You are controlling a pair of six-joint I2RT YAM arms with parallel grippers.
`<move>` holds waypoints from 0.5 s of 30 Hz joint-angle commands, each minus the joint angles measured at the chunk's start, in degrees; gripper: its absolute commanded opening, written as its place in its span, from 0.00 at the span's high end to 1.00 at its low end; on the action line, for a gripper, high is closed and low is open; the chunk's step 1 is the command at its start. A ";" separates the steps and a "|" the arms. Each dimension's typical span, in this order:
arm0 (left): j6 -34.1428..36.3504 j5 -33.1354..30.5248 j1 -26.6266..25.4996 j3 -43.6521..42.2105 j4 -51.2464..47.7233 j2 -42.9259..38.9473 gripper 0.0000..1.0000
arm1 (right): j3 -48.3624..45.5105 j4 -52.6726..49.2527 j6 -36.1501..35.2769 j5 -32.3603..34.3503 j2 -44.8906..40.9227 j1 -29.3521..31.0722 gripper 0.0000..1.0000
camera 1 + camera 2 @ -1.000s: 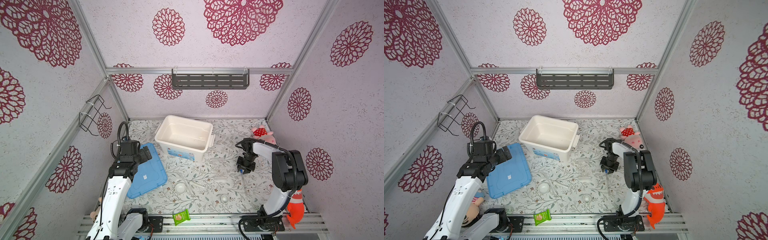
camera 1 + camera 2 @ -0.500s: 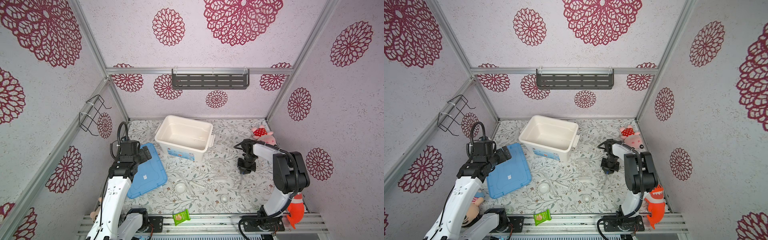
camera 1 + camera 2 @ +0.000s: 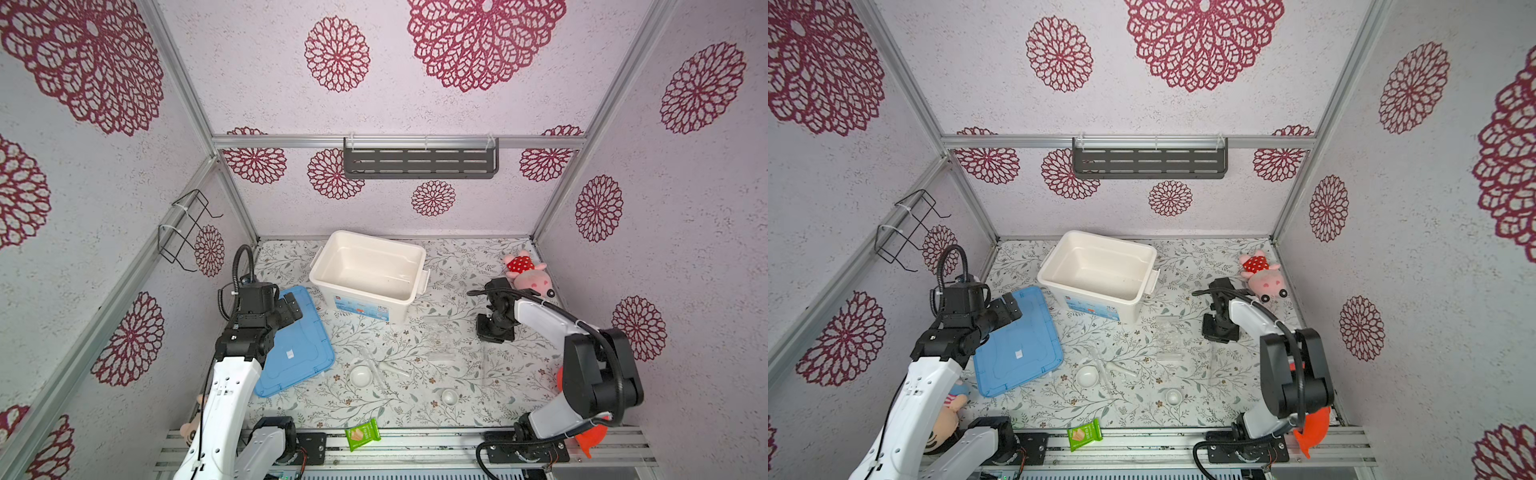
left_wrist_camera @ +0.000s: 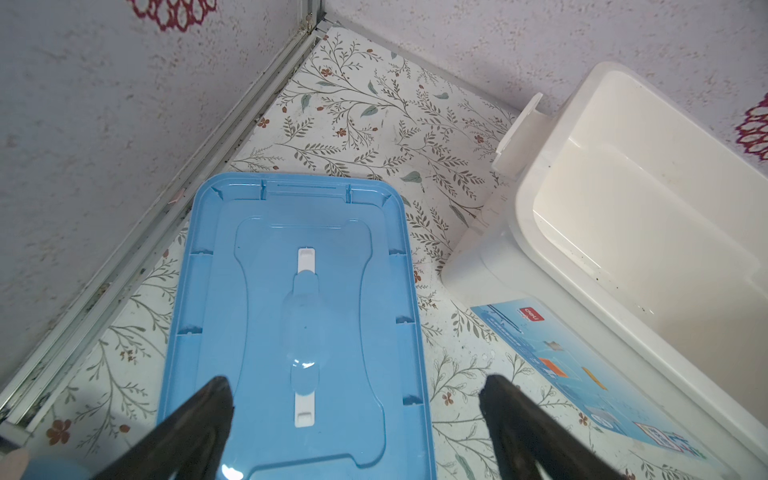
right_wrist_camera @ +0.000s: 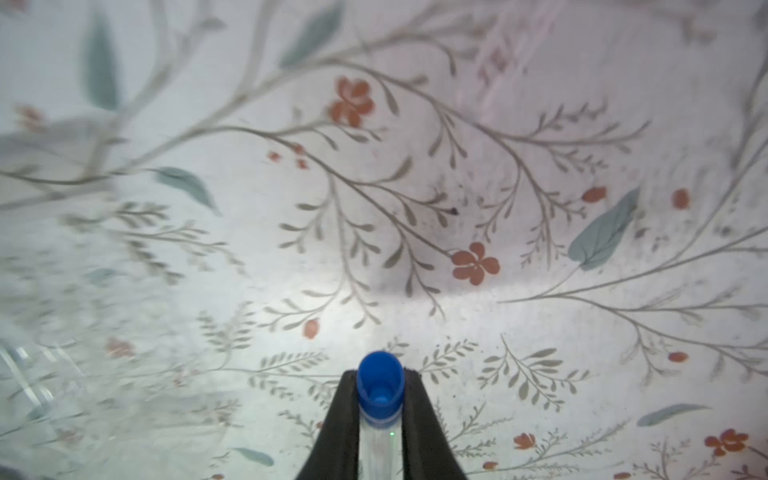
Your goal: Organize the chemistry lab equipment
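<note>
The right gripper (image 5: pixel 381 373) is clamping a blue-capped tube (image 5: pixel 377 440) right of the open white bin (image 3: pixel 365 257); the left gripper (image 4: pixel 355 381) is hanging wide open over the blue lid (image 4: pixel 257 291).

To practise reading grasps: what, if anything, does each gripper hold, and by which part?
The right gripper is shut on the blue-capped clear tube, pinching its capped end. The left gripper is open, holding nothing.

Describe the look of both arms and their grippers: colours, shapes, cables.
Both arms: white shells, black joints. The left arm carries a looped black corrugated hose; the right arm a thin black cable held by white ties. The left gripper and right gripper have black tapered fingers.
</note>
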 commanded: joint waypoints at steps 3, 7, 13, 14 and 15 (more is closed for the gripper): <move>-0.34 0.04 0.46 3.25 -1.67 0.97 0.03 | -3.13 12.39 0.17 7.31 -13.73 6.98 0.86; -0.03 1.23 0.41 4.36 -1.19 2.04 0.03 | -8.82 22.95 0.74 10.70 -23.47 11.46 0.86; -0.31 1.93 0.42 5.76 -1.28 3.05 0.03 | -19.06 42.82 -0.52 19.09 -35.44 16.43 0.87; -0.31 2.14 0.41 5.80 -0.97 3.30 0.03 | -20.48 46.31 -1.61 19.95 -36.57 17.37 0.88; -0.47 2.17 0.42 5.89 -0.79 3.61 0.03 | -22.03 50.31 -3.27 20.43 -37.12 18.42 0.88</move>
